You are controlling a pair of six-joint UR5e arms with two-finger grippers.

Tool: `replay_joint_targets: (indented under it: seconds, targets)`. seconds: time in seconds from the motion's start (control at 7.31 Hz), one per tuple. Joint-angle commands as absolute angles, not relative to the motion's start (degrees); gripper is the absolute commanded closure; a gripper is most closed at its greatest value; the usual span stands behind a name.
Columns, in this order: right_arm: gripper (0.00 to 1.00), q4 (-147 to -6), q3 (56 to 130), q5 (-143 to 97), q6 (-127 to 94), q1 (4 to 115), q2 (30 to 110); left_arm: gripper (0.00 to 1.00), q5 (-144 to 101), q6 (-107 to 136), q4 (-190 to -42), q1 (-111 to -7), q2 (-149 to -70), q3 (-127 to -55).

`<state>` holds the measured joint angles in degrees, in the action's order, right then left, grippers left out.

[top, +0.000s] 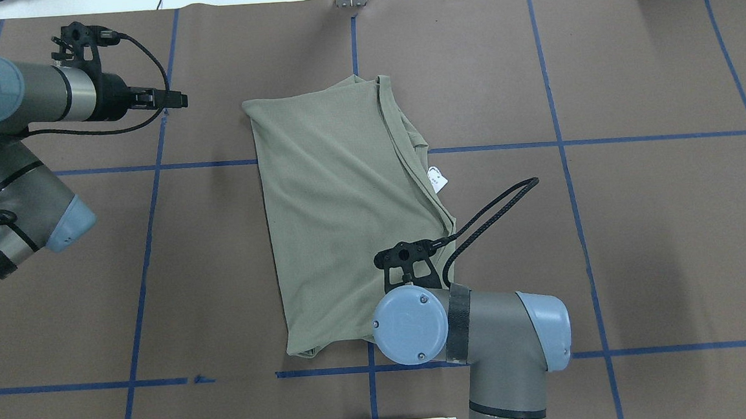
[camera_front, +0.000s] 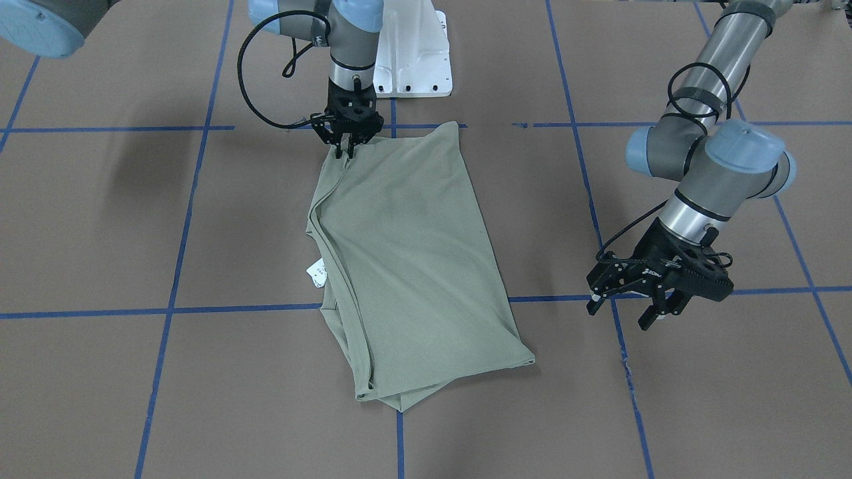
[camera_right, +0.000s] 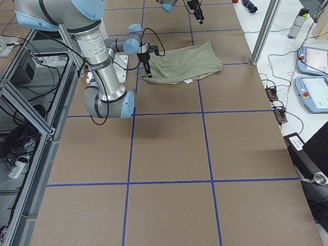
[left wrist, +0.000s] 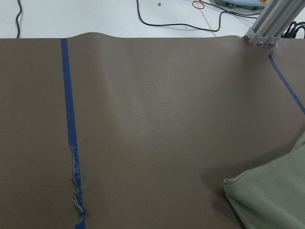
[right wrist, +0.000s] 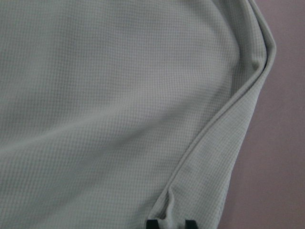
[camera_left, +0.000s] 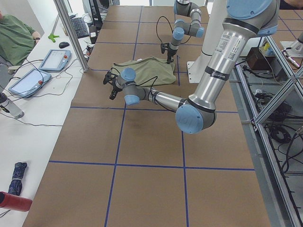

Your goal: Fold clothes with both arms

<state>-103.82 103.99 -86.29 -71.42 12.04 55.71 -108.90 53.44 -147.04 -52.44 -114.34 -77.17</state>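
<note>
The sage-green shirt (camera_front: 413, 253) lies folded into a long slab on the brown table, its white tag (camera_front: 317, 271) sticking out at one side. My right gripper (camera_front: 345, 152) points down at the shirt's corner nearest the robot base, closing on a fold of the edge. In the right wrist view the fabric (right wrist: 119, 109) puckers between two black fingertips (right wrist: 151, 223). My left gripper (camera_front: 622, 313) hovers open, apart from the shirt and out beyond its far corner. In the left wrist view only that shirt corner (left wrist: 271, 200) shows. From overhead the right wrist (top: 412, 324) covers its own fingers.
Blue tape lines (camera_front: 180, 233) grid the brown table cover. The white pedestal base (camera_front: 413, 53) stands just behind the right gripper. An aluminium post (camera_left: 71, 33), control tablets (camera_left: 54, 59) and a seated person (camera_left: 16, 35) are along the white side table beyond the far edge.
</note>
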Motion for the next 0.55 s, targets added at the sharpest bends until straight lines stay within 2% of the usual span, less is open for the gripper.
replay_joint_targets:
  seconds: [0.0, 0.41]
  targets:
    - [1.00, -104.1, 104.8, -86.6, -71.0, 13.4, 55.7, 0.00, -108.9, 53.4, -147.0, -52.4, -114.3, -77.2]
    - [1.00, -105.5, 112.7, -86.0, -72.5, 13.5, 63.0, 0.00, -108.9, 53.4, -147.0, -52.4, -114.3, -77.1]
